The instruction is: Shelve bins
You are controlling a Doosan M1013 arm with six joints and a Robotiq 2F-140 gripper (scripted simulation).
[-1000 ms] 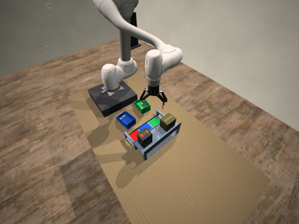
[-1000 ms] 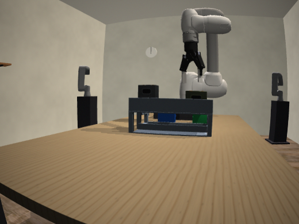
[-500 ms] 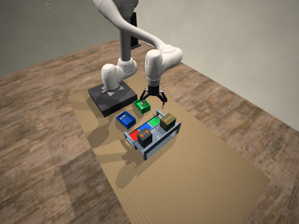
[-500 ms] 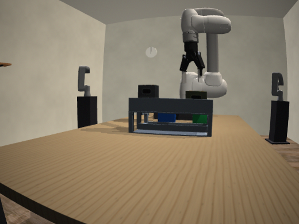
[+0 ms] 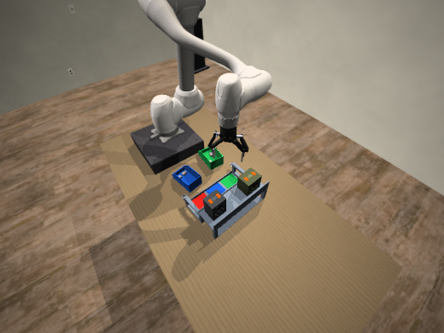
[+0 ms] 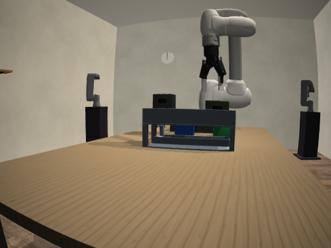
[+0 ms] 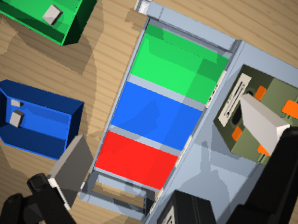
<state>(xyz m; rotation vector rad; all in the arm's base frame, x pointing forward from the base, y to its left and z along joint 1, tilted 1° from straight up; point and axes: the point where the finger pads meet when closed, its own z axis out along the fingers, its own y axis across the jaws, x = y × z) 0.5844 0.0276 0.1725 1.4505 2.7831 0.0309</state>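
Note:
A green bin [image 5: 211,157] with a grey part inside sits on the table between the robot base and the shelf; it also shows in the wrist view [image 7: 52,17]. A blue bin [image 5: 187,178] with two small parts lies to its left, also in the wrist view [image 7: 37,120]. The grey shelf [image 5: 226,201] shows red [image 7: 136,160], blue [image 7: 156,113] and green [image 7: 181,65] marks, all bare. My gripper [image 5: 229,148] is open and empty, hanging high above the gap between the green bin and the shelf. Its fingers frame the wrist view [image 7: 165,145].
A dark grey box [image 5: 214,204] and an olive box [image 5: 249,180], both with orange tabs, stand on the shelf's top board. The robot's black base plate [image 5: 166,145] is behind the bins. Two black stands [image 6: 96,122] flank the table.

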